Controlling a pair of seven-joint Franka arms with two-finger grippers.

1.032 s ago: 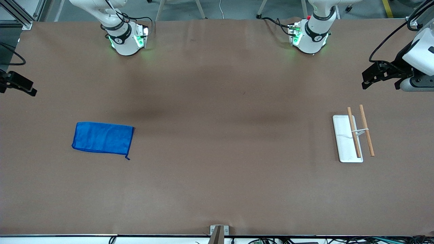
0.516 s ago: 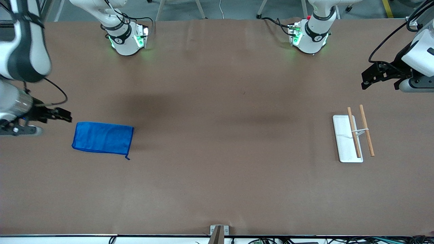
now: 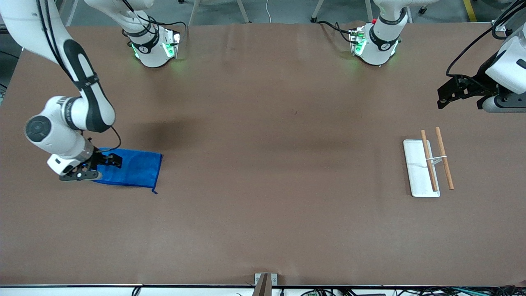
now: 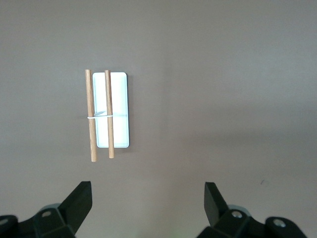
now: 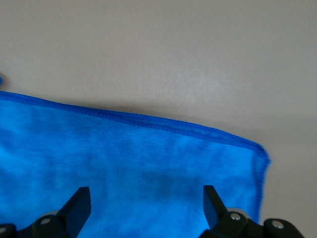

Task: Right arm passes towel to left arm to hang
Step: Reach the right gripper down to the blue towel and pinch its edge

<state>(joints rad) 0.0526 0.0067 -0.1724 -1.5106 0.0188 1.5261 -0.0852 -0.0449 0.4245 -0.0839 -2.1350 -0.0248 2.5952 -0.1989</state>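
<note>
Bright blue soft microfibre towel, rectangular, is lying flat on the brown paper-covered tabletop, toward the right arm's end. A small blue loop is trailing from the towel's corner nearest the front camera, on the side facing the middle of the tabletop.

Right hand is hanging low over the end of the towel nearest the tabletop's right-arm edge, fingers spread apart and gripping nothing. In the right wrist view the two black fingertips are straddling blue pile, with the towel's stitched hem and one corner showing against bare tabletop just past them. The fingertips are not touching the cloth.

Left hand is waiting in the air above the left arm's end of the tabletop, fingers apart and empty. The left wrist view is looking down between the open fingertips at the white rectangular tray.

White rectangular tray is sitting flat toward the left arm's end, well apart from the towel. Two slim wooden rods, joined by a thin white crosspiece, are running lengthwise, one above the tray and one just beside its edge.
</note>
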